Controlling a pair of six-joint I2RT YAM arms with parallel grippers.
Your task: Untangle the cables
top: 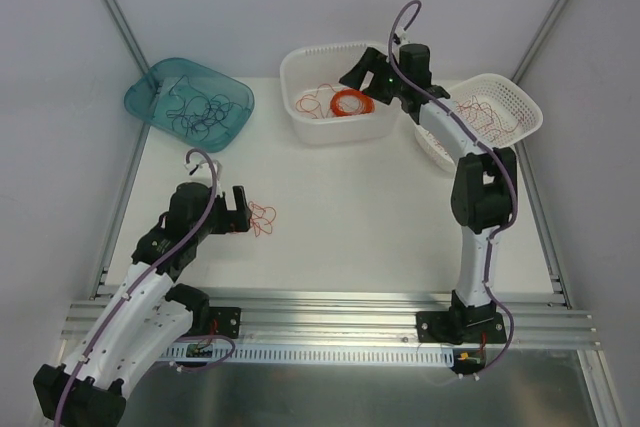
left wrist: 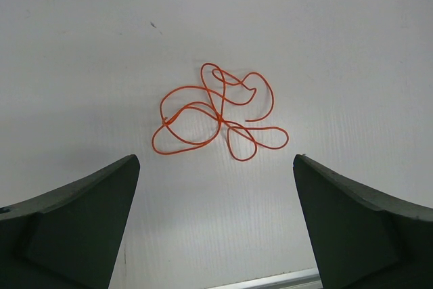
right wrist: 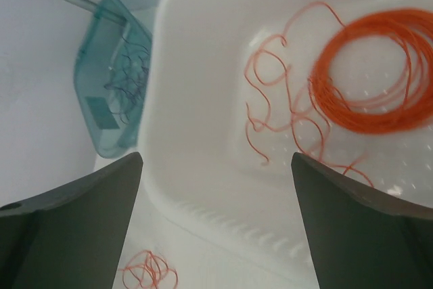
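Overhead, the left gripper [top: 240, 212] is hovering, released, beside a tangled cable [top: 262, 217] on the table [top: 360, 197], the right gripper [top: 352, 75] over a white basket [top: 300, 57]; left wrist is showing the cable [left wrist: 218, 114] ahead of spread fingers [left wrist: 74, 228]; right wrist is showing released fingers [right wrist: 358, 221] above strands [right wrist: 260, 76] in the basket [right wrist: 203, 187].

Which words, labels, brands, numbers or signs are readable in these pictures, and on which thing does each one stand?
No text can be read in any view.
Teal tray: a pale patch inside, perhaps a label, too blurred to read.
Small board at the table's near edge: any marks are too small to read.
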